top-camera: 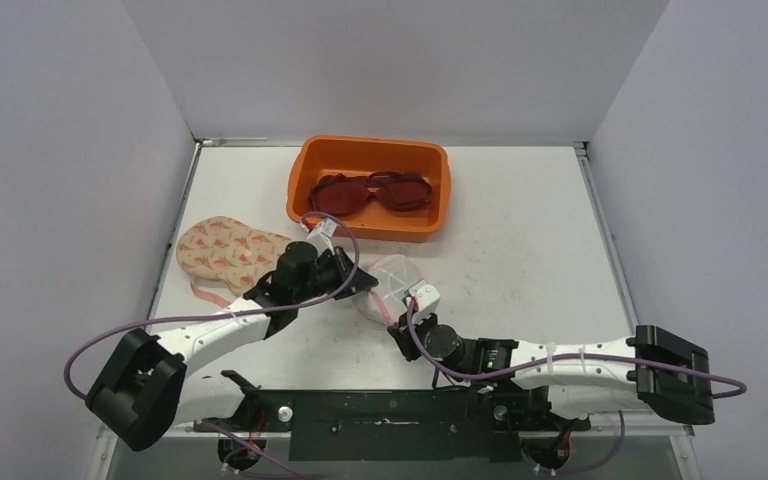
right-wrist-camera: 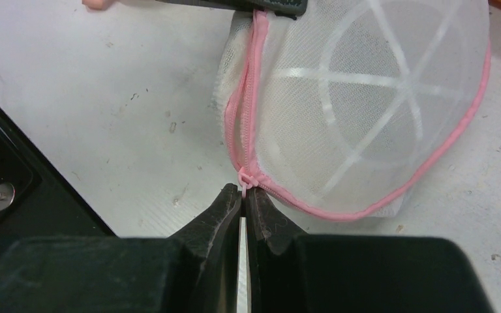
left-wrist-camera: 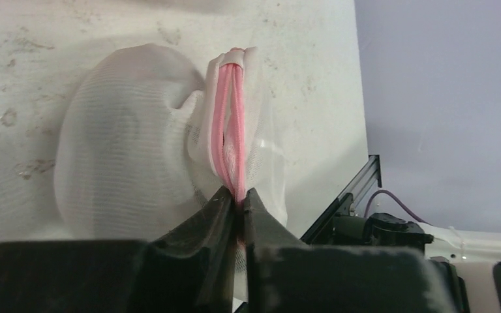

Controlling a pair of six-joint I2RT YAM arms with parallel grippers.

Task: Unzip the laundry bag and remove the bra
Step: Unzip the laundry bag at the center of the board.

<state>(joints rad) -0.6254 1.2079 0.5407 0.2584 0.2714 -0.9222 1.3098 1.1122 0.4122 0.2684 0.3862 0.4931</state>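
Both clamped: left gripper (left-wrist-camera: pixel 240 195) on laundry bag (left-wrist-camera: pixel 124 150), right gripper (right-wrist-camera: pixel 243 190) on zipper pull (right-wrist-camera: pixel 244 177); bra (top-camera: pixel 375 190) in orange bin (top-camera: pixel 400 229).

**A:** how's the setup described, room-wise?

**B:** a white table (top-camera: pixel 530 250) is boxed in by a plain back wall (top-camera: pixel 390 60), left wall (top-camera: pixel 50 150) and right wall (top-camera: pixel 710 150), all pale lilac-grey. The tabletop's pretty scuffed and smudged up close. Everything's lit evenly, and only soft shadows are cast.
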